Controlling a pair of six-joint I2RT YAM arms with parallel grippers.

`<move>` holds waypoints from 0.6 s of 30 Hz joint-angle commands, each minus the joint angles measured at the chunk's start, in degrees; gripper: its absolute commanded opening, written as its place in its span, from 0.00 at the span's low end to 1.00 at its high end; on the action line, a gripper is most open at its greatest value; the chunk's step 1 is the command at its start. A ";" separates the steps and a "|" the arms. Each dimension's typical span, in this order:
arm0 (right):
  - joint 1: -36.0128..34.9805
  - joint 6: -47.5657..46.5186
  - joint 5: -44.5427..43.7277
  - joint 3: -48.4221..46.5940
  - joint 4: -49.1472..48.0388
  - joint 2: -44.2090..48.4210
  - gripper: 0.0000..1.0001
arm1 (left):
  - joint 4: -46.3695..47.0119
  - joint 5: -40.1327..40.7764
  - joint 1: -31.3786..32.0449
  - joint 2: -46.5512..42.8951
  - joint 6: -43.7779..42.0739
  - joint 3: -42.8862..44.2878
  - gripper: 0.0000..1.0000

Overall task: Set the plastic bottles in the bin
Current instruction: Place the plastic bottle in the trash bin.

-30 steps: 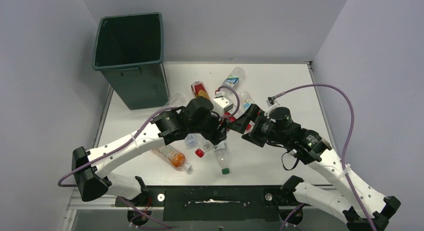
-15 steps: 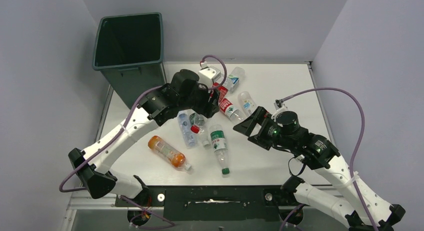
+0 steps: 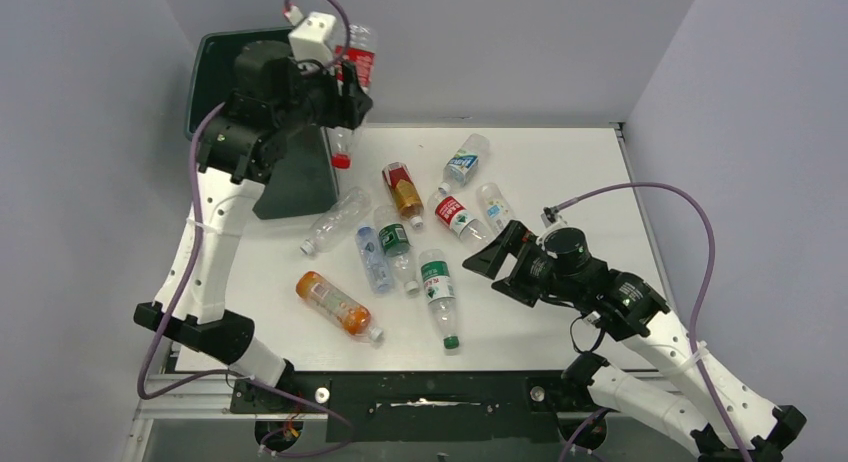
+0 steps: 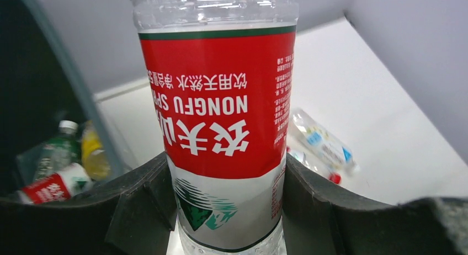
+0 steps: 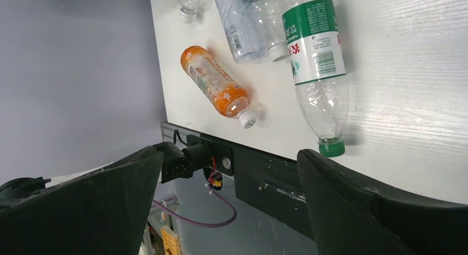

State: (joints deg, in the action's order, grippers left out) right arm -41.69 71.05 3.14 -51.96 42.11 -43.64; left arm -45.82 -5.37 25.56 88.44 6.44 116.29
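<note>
Pale grey walls [image 3: 480,42] close in a white table [image 3: 570,162], and a tall dark green rectangular plastic bin [image 3: 300,187] stands at its far left corner.

The task looks partly done. The left wrist view shows at least three bottles already at the bottom of the bin: a green-labelled one with a white cap [image 4: 58,150], a yellow one [image 4: 94,155] and a red-labelled one [image 4: 49,189]. Nine bottles lie loose on the table. Among them are an orange plastic bottle with a white cap [image 3: 335,304], a clear bottle with a green label and green cap [image 3: 438,300] and a blue-labelled clear bottle [image 3: 462,162] at the far side.

The left gripper [image 3: 345,92] is clamped on a clear plastic bottle with a red label [image 4: 218,117]. It holds the bottle cap down, high beside the bin's right rim. The bottle seems to sit just on the table side of that rim, not yet over the opening. The right gripper [image 5: 229,155] is spread wide and holds nothing. It hovers over the table just right of the cluster.

Half a second earlier the left arm was low over the middle of the cluster, with the bottle already in its jaws. It has since swung up and back to the bin. The right gripper has hardly shifted in that time. A full second ago it was crowded against the left one at the centre. The bottles lying on the table appear unmoved over the last half second.
</note>
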 commanded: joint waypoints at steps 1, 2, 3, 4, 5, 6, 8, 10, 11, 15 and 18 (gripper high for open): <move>-0.48 0.65 1.62 0.82 -5.19 -0.76 1.00 | 4.88 -6.20 -10.40 3.57 4.60 9.97 0.37; -0.58 0.67 1.85 1.00 -5.46 -0.92 1.00 | 6.32 -8.21 -13.60 4.70 6.72 12.02 0.37; -0.67 0.77 2.09 1.18 -5.72 -0.99 1.00 | 7.91 -10.05 -16.74 6.05 9.23 13.76 0.37; -0.75 0.86 2.16 1.24 -5.60 -1.01 1.00 | 9.72 -12.44 -19.89 7.17 11.67 15.30 0.37; -0.82 0.96 2.18 1.31 -5.44 -0.89 1.00 | 11.83 -14.48 -22.73 8.30 14.43 16.26 0.38; -0.90 0.94 2.22 1.46 -5.32 -0.73 1.00 | 14.46 -16.25 -25.08 9.17 16.69 16.51 0.38; -1.01 1.11 2.03 1.75 -4.86 -0.22 1.00 | 19.42 -18.52 -28.88 10.82 20.89 15.92 0.38; -1.10 1.22 2.00 2.14 -4.67 0.08 1.00 | 24.80 -20.03 -31.89 12.35 24.04 14.92 0.39; -1.11 1.18 2.12 2.21 -4.49 0.05 1.00 | 26.74 -20.69 -32.87 13.19 25.15 14.63 0.39; -1.11 0.77 1.94 2.21 -4.24 -0.51 0.99 | 27.49 -21.26 -34.17 17.63 25.11 16.46 0.52; -0.98 0.16 1.97 1.64 -4.53 -2.00 0.99 | 25.94 -20.96 -34.17 19.58 23.58 16.06 0.72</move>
State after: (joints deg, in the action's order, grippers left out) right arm -42.44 71.66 4.75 -49.82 39.94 -44.49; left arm -24.29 -23.53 -8.73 106.10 29.28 130.34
